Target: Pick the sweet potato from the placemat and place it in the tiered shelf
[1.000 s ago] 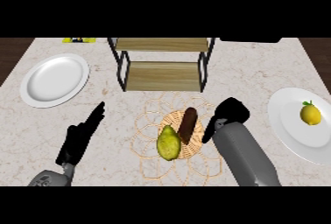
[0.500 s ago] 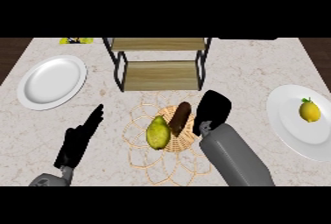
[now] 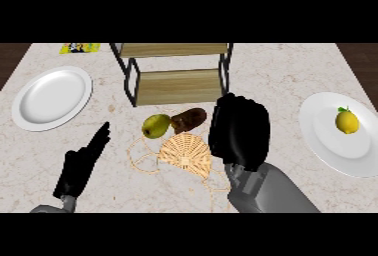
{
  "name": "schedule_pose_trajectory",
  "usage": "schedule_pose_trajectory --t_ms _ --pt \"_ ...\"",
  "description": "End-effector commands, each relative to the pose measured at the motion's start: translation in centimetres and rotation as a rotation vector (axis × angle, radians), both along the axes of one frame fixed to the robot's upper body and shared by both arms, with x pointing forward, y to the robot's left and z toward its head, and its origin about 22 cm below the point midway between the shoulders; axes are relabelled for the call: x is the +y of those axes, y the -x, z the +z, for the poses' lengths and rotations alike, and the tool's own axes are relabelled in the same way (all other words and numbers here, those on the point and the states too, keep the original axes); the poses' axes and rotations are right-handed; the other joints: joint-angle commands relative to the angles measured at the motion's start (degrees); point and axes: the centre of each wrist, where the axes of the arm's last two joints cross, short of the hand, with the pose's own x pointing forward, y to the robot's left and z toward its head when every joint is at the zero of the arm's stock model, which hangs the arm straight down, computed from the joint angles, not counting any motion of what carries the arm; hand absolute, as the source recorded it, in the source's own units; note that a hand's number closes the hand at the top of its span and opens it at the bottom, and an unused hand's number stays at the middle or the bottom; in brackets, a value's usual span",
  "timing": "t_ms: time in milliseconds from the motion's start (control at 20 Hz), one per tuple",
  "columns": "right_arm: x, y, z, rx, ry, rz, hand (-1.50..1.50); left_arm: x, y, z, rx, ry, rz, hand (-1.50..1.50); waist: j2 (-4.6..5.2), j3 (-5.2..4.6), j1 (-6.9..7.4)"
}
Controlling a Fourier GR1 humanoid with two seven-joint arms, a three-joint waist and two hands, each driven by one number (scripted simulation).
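Sweet potato [image 3: 189, 119] just left of right hand [image 3: 238, 132] fingers [image 3: 221, 131], on placemat [image 3: 184, 152].

This is a kitchen, or a dining corner of a home. The counter [image 3: 295, 75] has a pale marble top with faint veining, and dark wood shows past its far corners. Tableware and food are laid out on it: a white plate [image 3: 52, 97] at the left, a second white plate [image 3: 325, 145] at the right carrying a lemon [image 3: 347, 121], and a woven straw placemat [image 3: 184, 152] in the middle with a sweet potato [image 3: 189, 119] and a green-yellow fruit [image 3: 156, 125] at its far edge. A tiered shelf [image 3: 177, 85] of dark metal frame and wooden boards stands at the back, such as a household uses for storage.
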Motion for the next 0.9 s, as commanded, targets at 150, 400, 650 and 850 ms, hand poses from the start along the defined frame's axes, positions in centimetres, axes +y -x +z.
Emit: schedule_pose_trajectory --t_ms 150,400,650,850 --pt "-0.9 3.4 8.7 -0.194 -0.137 -0.121 1.5 -0.9 0.5 0.8 -0.016 0.008 -0.017 0.0 0.26 0.07 0.96" --pt "-0.8 -0.5 12.2 -0.242 -0.125 -0.148 1.5 -0.1 -0.4 1.2 -0.032 -0.002 -0.036 0.0 0.58 0.05 1.68" --pt "-2.1 -5.8 15.6 -0.253 -0.102 -0.171 1.5 0.6 -1.3 0.3 -0.016 0.008 -0.029 0.0 0.96 0.0 1.72" --pt "-0.7 -9.3 15.7 -0.258 -0.108 -0.192 1.5 -2.4 -1.5 -0.6 -0.009 -0.004 -0.055 0.0 1.07 0.02 1.98"
